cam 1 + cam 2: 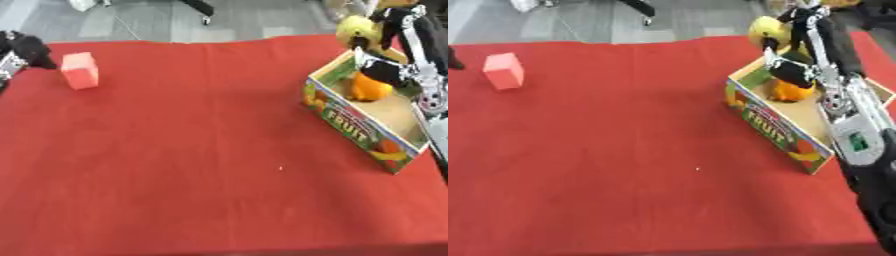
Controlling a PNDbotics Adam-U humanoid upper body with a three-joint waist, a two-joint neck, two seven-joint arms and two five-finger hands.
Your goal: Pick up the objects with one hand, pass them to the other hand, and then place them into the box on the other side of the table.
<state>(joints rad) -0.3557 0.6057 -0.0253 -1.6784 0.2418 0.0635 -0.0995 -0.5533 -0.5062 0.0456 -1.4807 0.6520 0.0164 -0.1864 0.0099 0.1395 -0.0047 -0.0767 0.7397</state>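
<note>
The right hand's (785,37) fingers seem curled round a yellow rounded fruit (357,29) above the printed cardboard fruit box (359,125), so release comes next; the pink block (80,70) waits near the left hand (26,49) across the red desk (201,150).

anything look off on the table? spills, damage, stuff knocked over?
Nothing stands out. The fruit box sits upright on the red cloth, an orange thing inside it. The right hand holds a yellow thing above it. The pink block stands apart, far left.

surface: red-covered table (201,150) | on it: pink block (80,70) far left; fruit box (360,126) right
</note>
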